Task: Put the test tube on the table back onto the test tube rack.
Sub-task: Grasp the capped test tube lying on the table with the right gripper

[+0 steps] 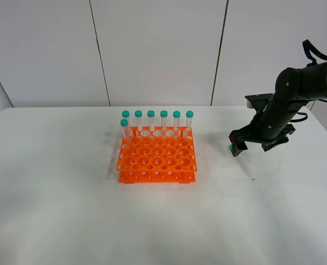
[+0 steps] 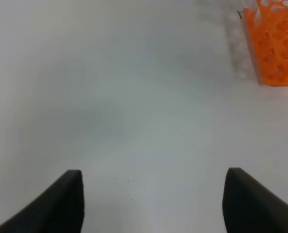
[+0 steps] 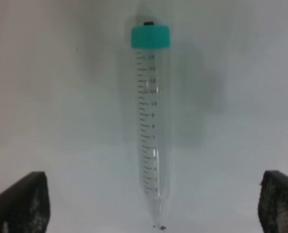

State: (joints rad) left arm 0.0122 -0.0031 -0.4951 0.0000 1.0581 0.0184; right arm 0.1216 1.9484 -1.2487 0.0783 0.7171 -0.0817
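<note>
The test tube [image 3: 151,131] lies flat on the white table [image 1: 69,210], clear with a teal cap [image 3: 150,37] and a pointed tip. In the exterior high view it [image 1: 244,164] lies to the right of the orange test tube rack [image 1: 156,157]. My right gripper [image 1: 255,144] hovers over its cap end, open, with the tube centred between the fingers [image 3: 18,201] and untouched. My left gripper [image 2: 153,199] is open and empty over bare table, and the rack's corner [image 2: 277,43] shows ahead of it. The left arm is out of the exterior high view.
Several identical teal-capped tubes [image 1: 157,122] stand upright along the rack's back row, with one more [image 1: 124,128] at the left just in front of that row. A grey panelled wall stands behind the table.
</note>
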